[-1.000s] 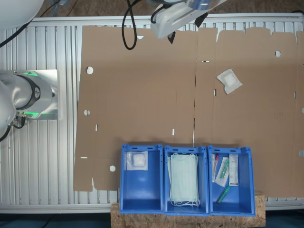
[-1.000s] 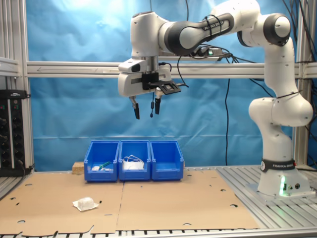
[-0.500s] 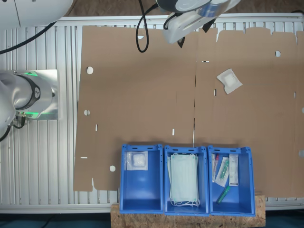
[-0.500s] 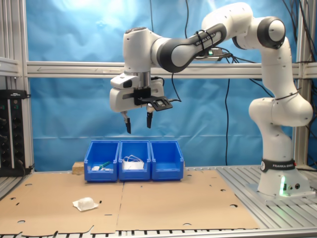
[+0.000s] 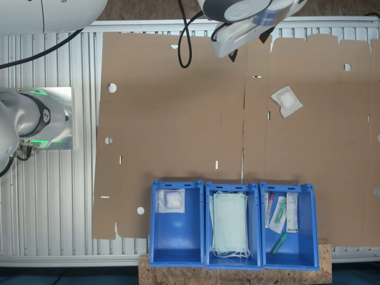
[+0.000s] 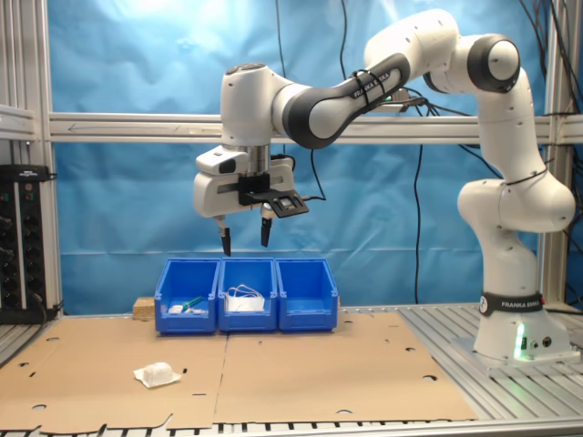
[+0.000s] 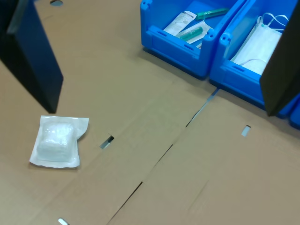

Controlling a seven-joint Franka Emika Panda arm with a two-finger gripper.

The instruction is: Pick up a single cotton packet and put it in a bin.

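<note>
Approach step: gripper (image 6: 244,239) high above cardboard (image 6: 301,373), jaws apart, empty. Next: descend over packet (image 6: 156,374), close, carry to 1 bin (image 6: 307,296).

robot lab, aluminium frame (image 6: 23,182), blue backdrop (image 6: 137,228), slatted bench (image 5: 47,196)

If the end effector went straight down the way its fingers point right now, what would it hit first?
Probably bare brown cardboard sheet; the end effector hangs open, high above it. The small white crinkly cotton packet lies off to one side, though depth is unclear.
</note>
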